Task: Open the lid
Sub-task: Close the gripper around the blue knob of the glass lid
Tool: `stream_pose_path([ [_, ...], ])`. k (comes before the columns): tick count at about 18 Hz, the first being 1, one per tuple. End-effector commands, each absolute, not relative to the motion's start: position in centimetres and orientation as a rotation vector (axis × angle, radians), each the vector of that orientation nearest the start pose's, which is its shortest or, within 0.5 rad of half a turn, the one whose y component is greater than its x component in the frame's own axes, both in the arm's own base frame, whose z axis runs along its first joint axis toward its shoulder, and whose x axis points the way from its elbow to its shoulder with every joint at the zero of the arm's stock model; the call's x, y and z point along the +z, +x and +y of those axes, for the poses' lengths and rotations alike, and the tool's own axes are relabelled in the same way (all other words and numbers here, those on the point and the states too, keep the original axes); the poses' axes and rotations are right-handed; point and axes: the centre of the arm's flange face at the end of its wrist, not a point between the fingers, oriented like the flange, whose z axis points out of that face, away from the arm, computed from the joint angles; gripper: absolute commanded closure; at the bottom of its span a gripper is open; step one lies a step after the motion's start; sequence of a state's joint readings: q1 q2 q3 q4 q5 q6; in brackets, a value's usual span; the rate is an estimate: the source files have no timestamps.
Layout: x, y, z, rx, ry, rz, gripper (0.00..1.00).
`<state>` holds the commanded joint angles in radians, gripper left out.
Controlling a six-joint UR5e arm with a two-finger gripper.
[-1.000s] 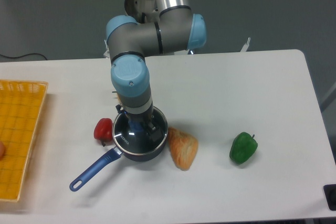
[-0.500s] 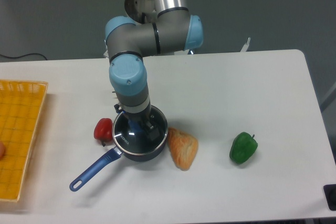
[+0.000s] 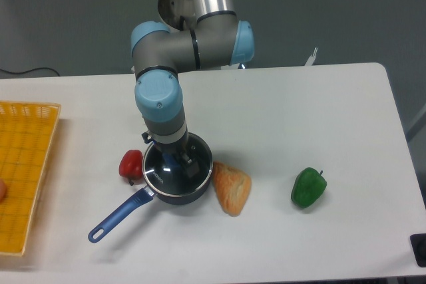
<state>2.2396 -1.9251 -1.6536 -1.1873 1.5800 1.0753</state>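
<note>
The round glass lid [image 3: 162, 173] with its thin metal rim lies on the dark saucepan [image 3: 200, 187], whose long blue handle [image 3: 120, 215] points to the front left. My gripper [image 3: 178, 161] reaches straight down onto the lid's centre. Its dark fingers [image 3: 190, 163] sit close on either side of the blue knob [image 3: 174, 159], still open. The wrist hides the far part of the lid.
A red pepper [image 3: 131, 164] touches the pan's left side and a bread roll [image 3: 231, 187] lies against its right. A green pepper [image 3: 308, 187] sits further right. A yellow basket [image 3: 23, 164] stands at the table's left edge.
The arm's wrist has shifted slightly left over the pan. The lid, pan and the other objects look unmoved.
</note>
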Motion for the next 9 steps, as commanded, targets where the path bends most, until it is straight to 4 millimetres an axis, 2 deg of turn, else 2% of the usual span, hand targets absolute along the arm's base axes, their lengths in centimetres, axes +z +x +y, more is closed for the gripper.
stream_pose_path([
  [7,29.08,-26.65,55.07,-0.056,-3.119,0.636,0.22],
  [9,29.06,-26.64,55.05,-0.058,-3.120,0.636,0.23],
])
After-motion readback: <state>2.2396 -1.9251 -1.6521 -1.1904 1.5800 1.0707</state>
